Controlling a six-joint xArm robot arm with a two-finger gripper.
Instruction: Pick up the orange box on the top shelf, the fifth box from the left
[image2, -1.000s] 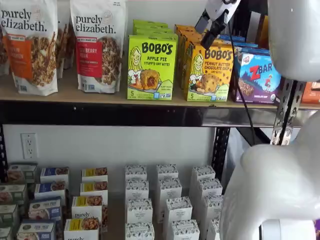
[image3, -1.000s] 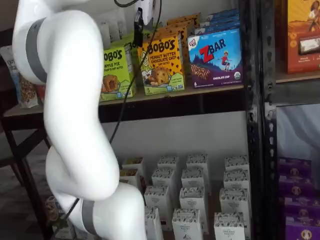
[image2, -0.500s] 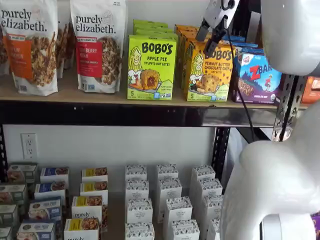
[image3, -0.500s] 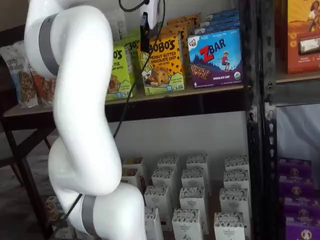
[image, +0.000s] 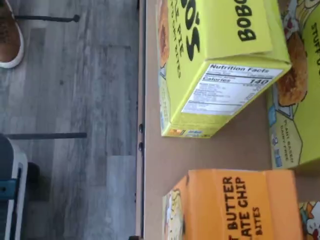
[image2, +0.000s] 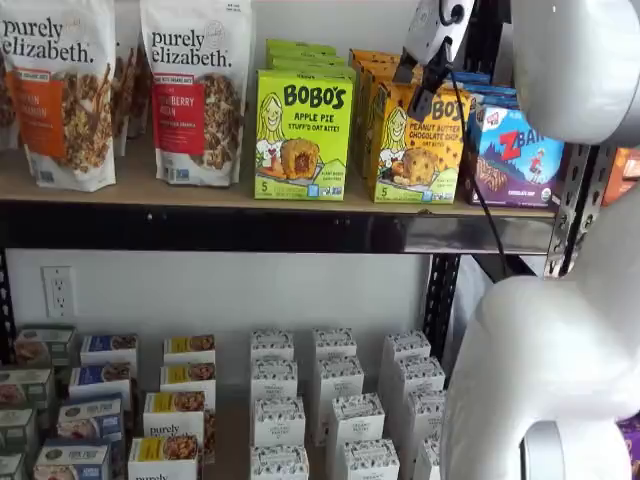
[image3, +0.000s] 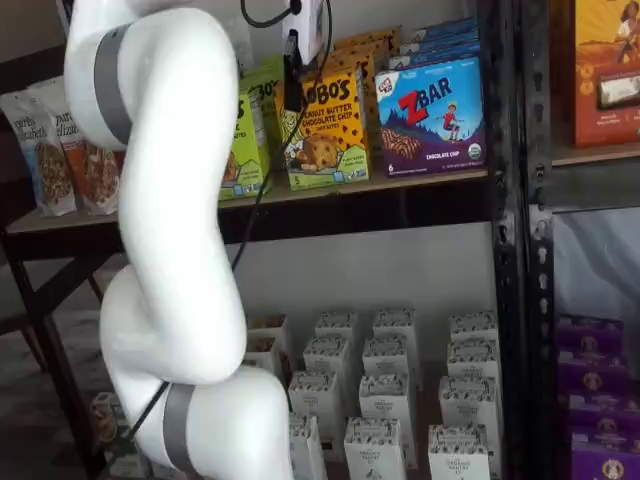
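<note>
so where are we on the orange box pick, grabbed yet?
Not grabbed. Done: the hand is up at the top shelf, in front of the orange box's upper edge. In hand: lining up on it; the fingers look spread in a shelf view, nothing between them. Left: close on the box and lift it; it stands on the board beside the green Bobo's box.

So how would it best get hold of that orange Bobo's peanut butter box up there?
Probably by the orange box's two narrow side walls near the top, coming in from the front and above. It stands upright at the top shelf's edge, with a gap to the green box on one side; the ZBar box sits closer. The gripper hangs before its top.
</note>
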